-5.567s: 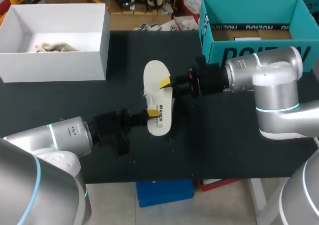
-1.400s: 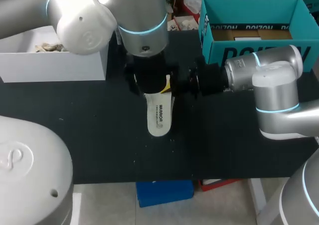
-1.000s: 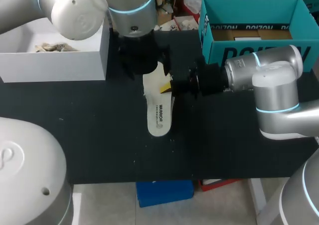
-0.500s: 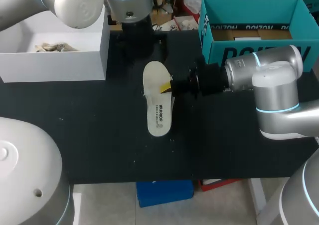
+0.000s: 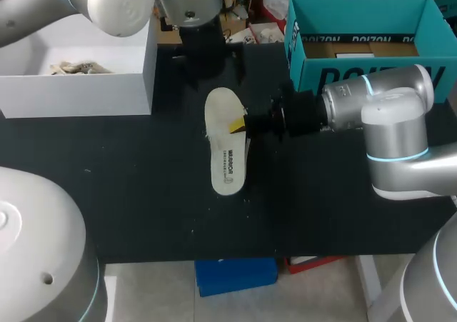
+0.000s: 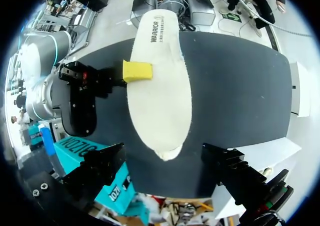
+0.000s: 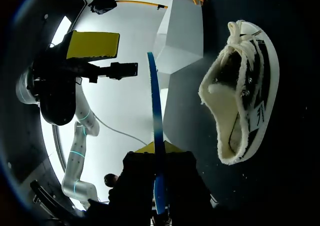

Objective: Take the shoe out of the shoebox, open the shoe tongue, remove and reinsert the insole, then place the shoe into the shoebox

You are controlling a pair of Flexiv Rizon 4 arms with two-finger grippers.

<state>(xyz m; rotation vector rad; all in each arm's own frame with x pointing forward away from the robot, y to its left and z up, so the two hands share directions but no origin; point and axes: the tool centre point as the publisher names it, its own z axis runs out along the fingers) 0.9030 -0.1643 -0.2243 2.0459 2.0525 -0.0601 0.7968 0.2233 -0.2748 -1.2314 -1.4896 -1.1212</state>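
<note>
A white insole (image 5: 225, 140) hangs level over the black table, pinched at one long edge by my right gripper (image 5: 239, 125), which is shut on it. In the right wrist view the insole (image 7: 155, 121) shows edge-on as a thin blue strip between the yellow tips (image 7: 159, 148), and the white canvas shoe (image 7: 241, 99) lies on its side on the table beneath. My left gripper (image 5: 206, 51) hovers past the insole's toe end, open and holding nothing. From the left wrist the insole (image 6: 160, 85) lies ahead of the spread fingers (image 6: 100, 168).
A white box (image 5: 146, 65) holding crumpled paper stands at the back left. A teal shoebox (image 5: 357, 76) stands at the back right, behind my right arm. The black table (image 5: 128, 179) runs to its front edge near the view's bottom.
My left arm has drawn back from above the insole toward the table's far side, uncovering the toe end. The right arm and the insole have kept still.
</note>
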